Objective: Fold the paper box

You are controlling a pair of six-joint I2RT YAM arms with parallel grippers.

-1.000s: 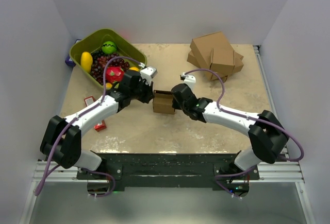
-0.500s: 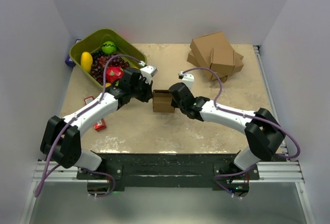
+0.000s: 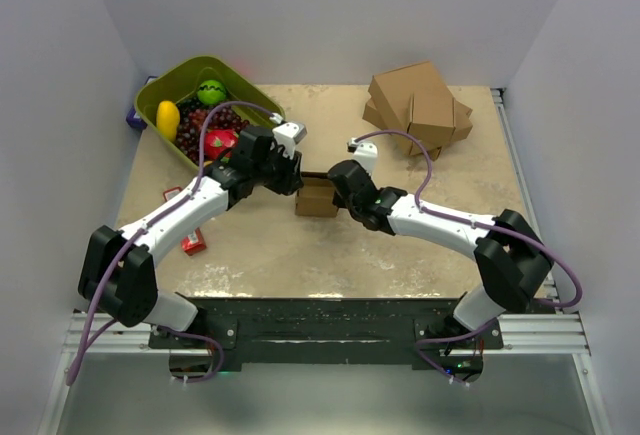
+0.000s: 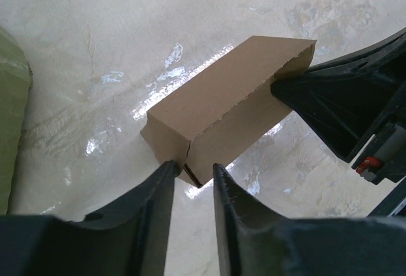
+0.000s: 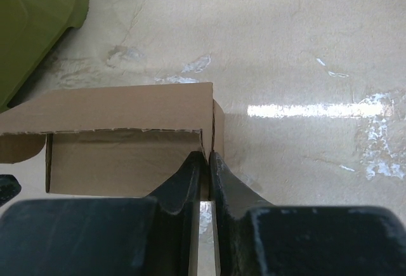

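a: where's the box [image 3: 317, 200]?
b: centre of the top view. right claw [image 5: 207, 157] pinches its end wall; left claw [image 4: 192, 169] stands narrowly parted at the opposite corner.
a: step?
b: squaring up the ends, i'd judge. next, left must nip that corner seam.

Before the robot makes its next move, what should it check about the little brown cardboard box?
1. Right gripper pinching a wall of the small brown cardboard box: ok.
2. Left gripper gripping the box: not ok, jaws apart around its corner.
3. Box fully folded shut: cannot tell.
4. Green plastic fruit tray apart from the box: ok.
5. Pile of bigger brown cartons apart from the box: ok.
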